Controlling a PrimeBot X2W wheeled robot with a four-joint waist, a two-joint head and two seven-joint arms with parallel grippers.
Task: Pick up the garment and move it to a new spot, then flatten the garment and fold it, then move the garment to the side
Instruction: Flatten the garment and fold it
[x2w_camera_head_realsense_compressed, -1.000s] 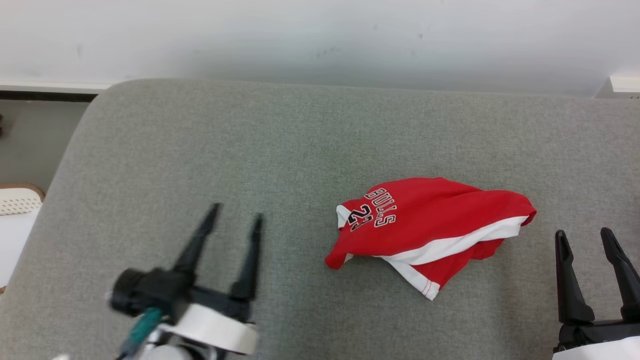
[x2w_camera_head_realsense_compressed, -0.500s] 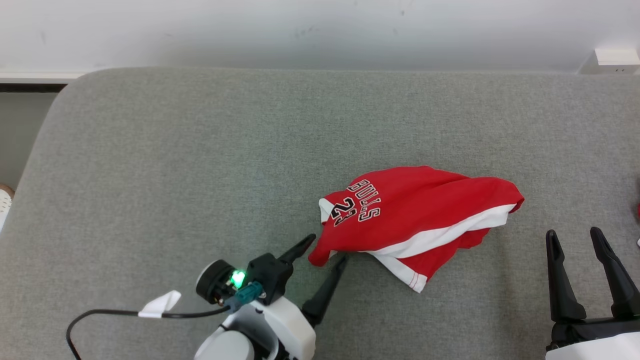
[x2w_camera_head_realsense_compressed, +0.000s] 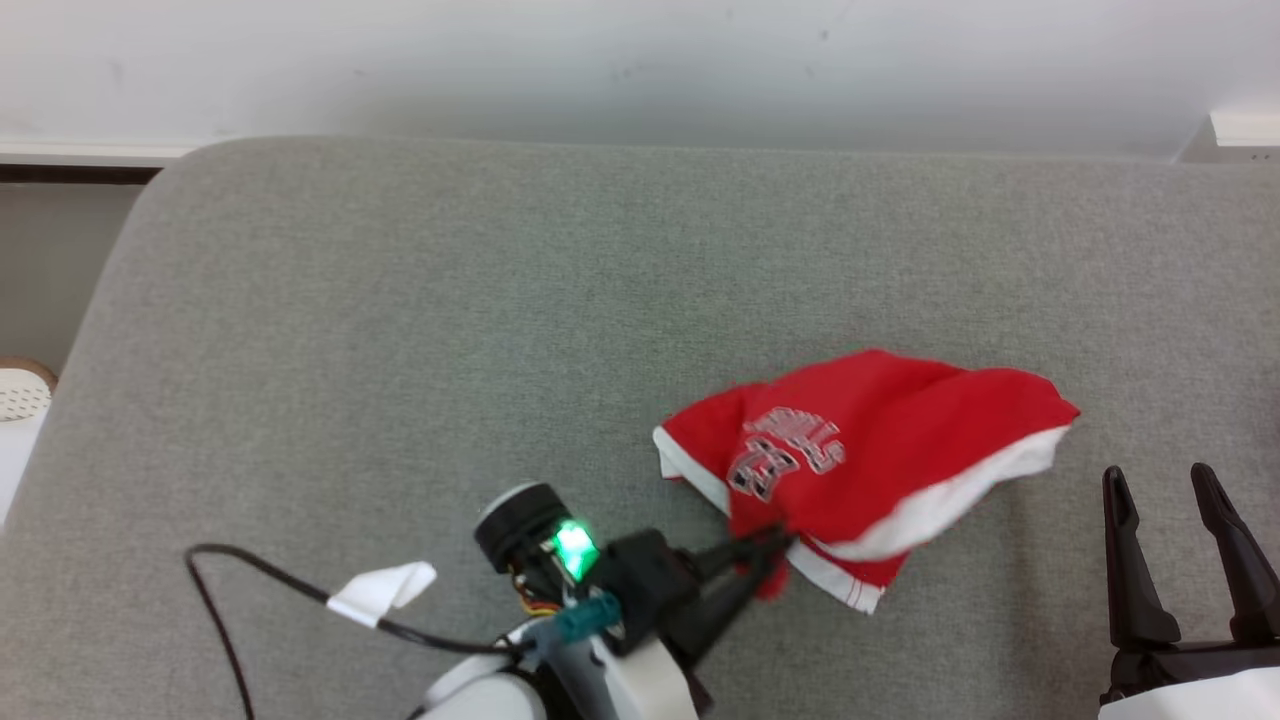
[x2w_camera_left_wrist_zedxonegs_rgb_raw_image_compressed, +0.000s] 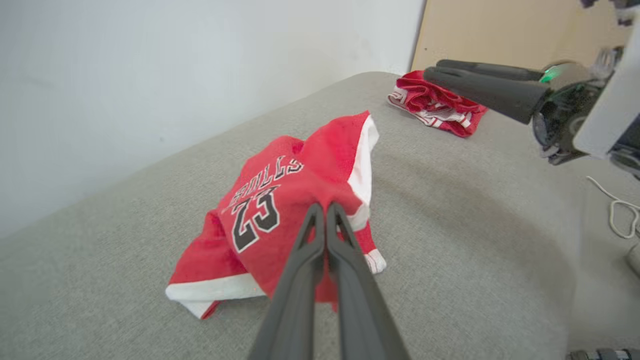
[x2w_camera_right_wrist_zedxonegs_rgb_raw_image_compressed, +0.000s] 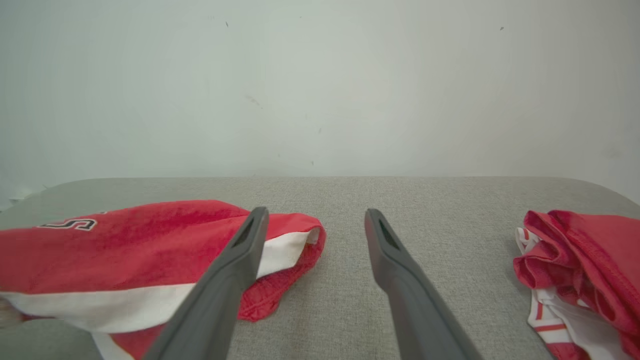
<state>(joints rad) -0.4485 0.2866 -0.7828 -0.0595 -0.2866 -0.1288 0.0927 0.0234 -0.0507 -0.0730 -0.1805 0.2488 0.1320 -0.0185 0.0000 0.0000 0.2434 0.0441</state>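
The garment (x2w_camera_head_realsense_compressed: 880, 440) is a red jersey with white trim and "BULLS 23" lettering, lying crumpled on the grey cushion (x2w_camera_head_realsense_compressed: 400, 330). My left gripper (x2w_camera_head_realsense_compressed: 778, 548) is shut on the jersey's near edge, and the cloth bunches up around its tips. In the left wrist view the closed fingers (x2w_camera_left_wrist_zedxonegs_rgb_raw_image_compressed: 325, 212) pinch a red fold of the garment (x2w_camera_left_wrist_zedxonegs_rgb_raw_image_compressed: 270, 200). My right gripper (x2w_camera_head_realsense_compressed: 1157, 473) stands open to the right of the jersey, apart from it. In the right wrist view the right gripper (x2w_camera_right_wrist_zedxonegs_rgb_raw_image_compressed: 315, 215) holds nothing, and the garment (x2w_camera_right_wrist_zedxonegs_rgb_raw_image_compressed: 115, 250) lies to its left.
A second crumpled red and white garment (x2w_camera_right_wrist_zedxonegs_rgb_raw_image_compressed: 580, 265) lies further right on the cushion, also seen in the left wrist view (x2w_camera_left_wrist_zedxonegs_rgb_raw_image_compressed: 435, 102). A black cable with a white tag (x2w_camera_head_realsense_compressed: 380, 592) trails from the left arm. A white wall (x2w_camera_head_realsense_compressed: 640, 60) backs the cushion.
My left gripper has closed on the jersey's near edge and pulled it sideways, so the lettering is now rumpled. The right gripper has stayed open in place. The head camera has shifted slightly.
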